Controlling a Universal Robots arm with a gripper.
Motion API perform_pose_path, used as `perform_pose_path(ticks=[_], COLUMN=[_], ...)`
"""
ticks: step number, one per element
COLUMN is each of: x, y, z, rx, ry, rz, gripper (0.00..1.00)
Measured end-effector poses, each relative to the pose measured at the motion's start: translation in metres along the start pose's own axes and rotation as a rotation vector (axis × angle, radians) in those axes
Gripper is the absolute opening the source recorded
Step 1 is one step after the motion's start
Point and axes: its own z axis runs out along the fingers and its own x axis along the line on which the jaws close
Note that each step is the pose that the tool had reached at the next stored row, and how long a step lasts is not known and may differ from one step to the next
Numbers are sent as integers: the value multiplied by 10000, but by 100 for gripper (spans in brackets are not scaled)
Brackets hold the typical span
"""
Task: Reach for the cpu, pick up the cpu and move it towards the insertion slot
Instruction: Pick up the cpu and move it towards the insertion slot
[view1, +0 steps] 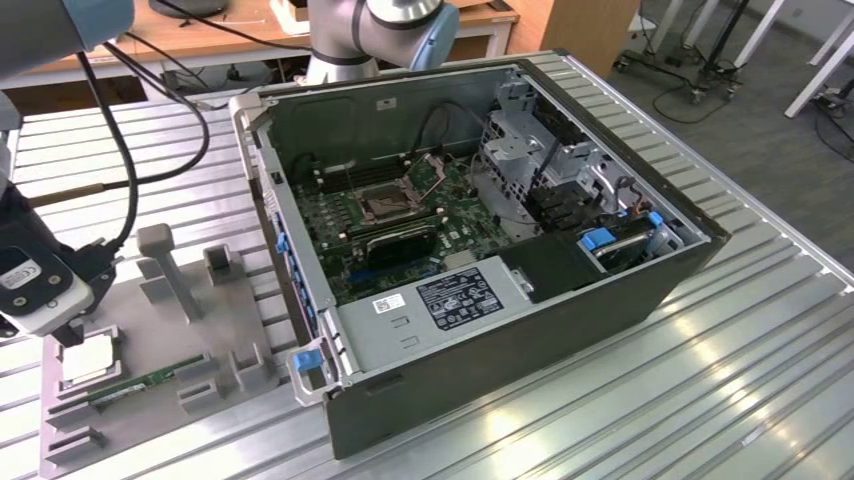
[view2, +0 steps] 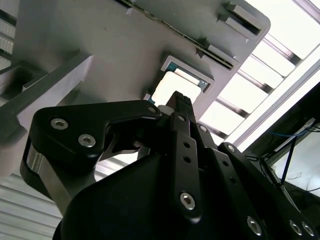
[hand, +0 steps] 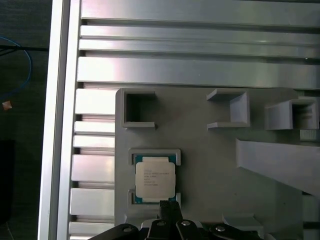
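The cpu (view1: 87, 357) lies flat, silvery face up, in a shallow square recess of a grey fixture tray (view1: 150, 335) at the lower left of the exterior view. The recess has raised lips at its edges. They appear meant to keep the chip square and in a known spot, so it can be met from straight above. In the first wrist view the cpu (hand: 155, 179) sits level in that pocket, with thin tan and green margins showing around the metal lid.

The gripper (view1: 60, 330) hangs just above the chip, pointing down at it, with its dark tip close over one edge in both wrist views. Whether it touches the chip is unclear, and I cannot tell whether it is open or closed, since the tip reads as a single narrow shape. The cpu is not lifted; this looks like the reach stage.

A green memory stick (view1: 147, 383) lies in its own long groove just beside the chip on the same tray.

The insertion slot (view1: 378, 203) sits well apart, on the motherboard (view1: 407, 240) inside the open computer case (view1: 534, 360) at the frame's centre. The case lies on its side on the slatted table (view1: 747, 350), so the socket faces up.
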Motion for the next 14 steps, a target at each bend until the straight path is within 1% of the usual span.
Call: perform_pose_path(ticks=[14], x=[0], y=[0], z=[33], rx=[0], ry=[-1], rz=[0], gripper=[11])
